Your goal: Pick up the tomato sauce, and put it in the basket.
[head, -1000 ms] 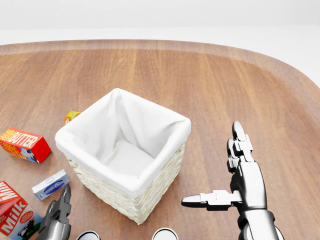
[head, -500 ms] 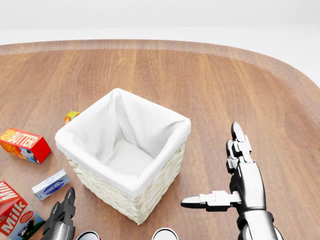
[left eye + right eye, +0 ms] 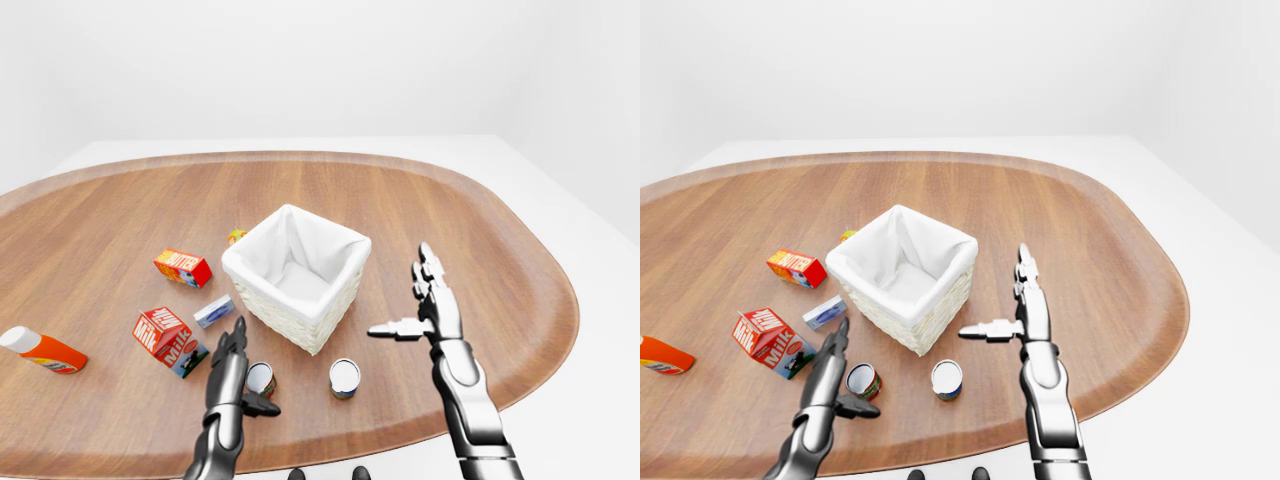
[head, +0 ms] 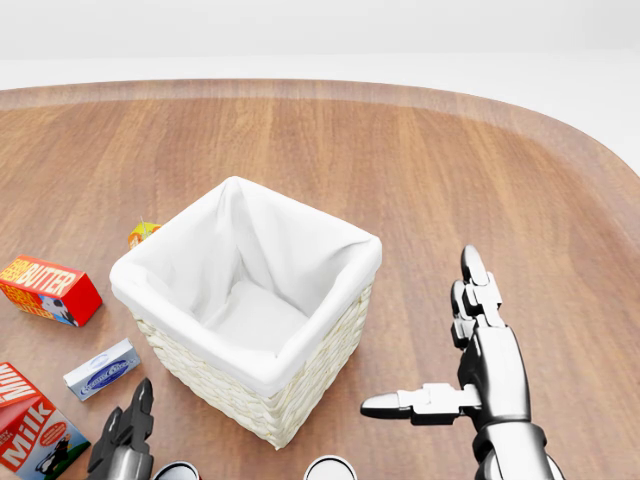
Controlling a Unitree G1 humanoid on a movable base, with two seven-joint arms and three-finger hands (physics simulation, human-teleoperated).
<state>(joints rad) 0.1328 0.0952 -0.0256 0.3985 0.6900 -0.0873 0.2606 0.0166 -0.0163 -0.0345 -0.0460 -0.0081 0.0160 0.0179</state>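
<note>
Your left hand [image 3: 232, 372] hovers with fingers spread beside the tomato sauce can [image 3: 260, 379], which stands on the tabletop [image 3: 480, 230] below the basket [image 3: 297, 276]. Your right hand [image 3: 432, 305] is splayed, holding nothing.

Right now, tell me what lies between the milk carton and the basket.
A small blue-and-white box lies flat on the wood between the milk carton and the basket; the left-eye view shows it best.

Around the one white-lined basket [image 3: 296, 275] lie two cans [image 3: 344, 377], one milk carton [image 3: 168, 340], one butter box [image 3: 182, 267], one small blue packet [image 3: 213, 311] and one bottle [image 3: 42, 350].
</note>
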